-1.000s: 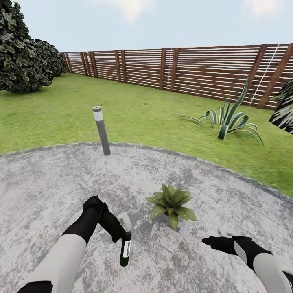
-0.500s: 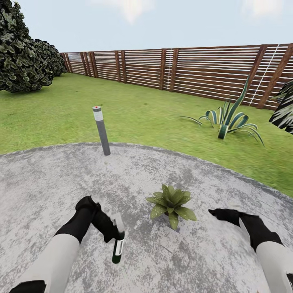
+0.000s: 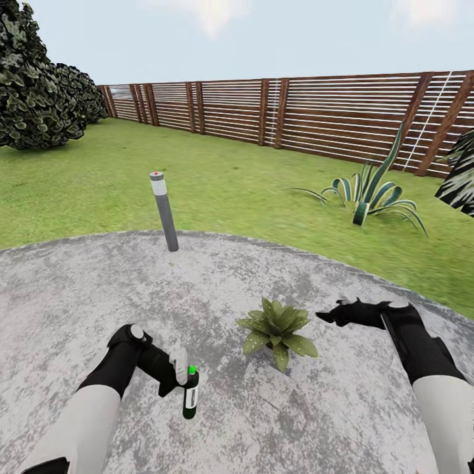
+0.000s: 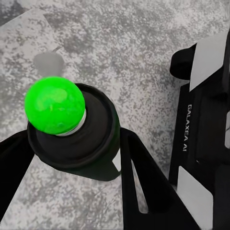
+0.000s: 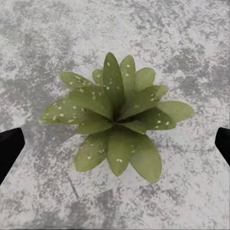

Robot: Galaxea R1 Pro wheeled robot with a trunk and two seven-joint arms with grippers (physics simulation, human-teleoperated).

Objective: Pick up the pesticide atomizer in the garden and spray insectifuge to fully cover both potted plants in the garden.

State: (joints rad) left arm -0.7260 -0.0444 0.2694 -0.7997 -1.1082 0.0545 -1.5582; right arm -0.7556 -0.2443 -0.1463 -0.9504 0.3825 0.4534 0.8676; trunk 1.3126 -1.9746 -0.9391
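The pesticide atomizer (image 3: 190, 397) is a slim black bottle with a white label and a green dot on top. It stands upright in the head view at lower left, above the grey paved patch (image 3: 85, 296). My left gripper (image 3: 184, 378) is shut on it. In the left wrist view the green dot (image 4: 55, 105) sits on the atomizer's black cap (image 4: 91, 139), between the left gripper's (image 4: 72, 163) dark fingers. One potted plant (image 3: 276, 329) with speckled green leaves sits to the right of the bottle. My right gripper (image 3: 329, 316) hangs open just right of it. The right wrist view looks straight down on the potted plant (image 5: 117, 115) between the open right gripper's (image 5: 116, 146) tips.
A grey lamp post (image 3: 164, 212) stands at the far edge of the paved patch. Green lawn lies beyond, with a striped agave (image 3: 365, 197) at right, dark bushes (image 3: 36, 85) at left and a brown slatted fence (image 3: 296, 112) along the back.
My left arm has drawn back and to the left, bringing the atomizer upright so its green top shows. My right gripper has moved forward to beside the potted plant.
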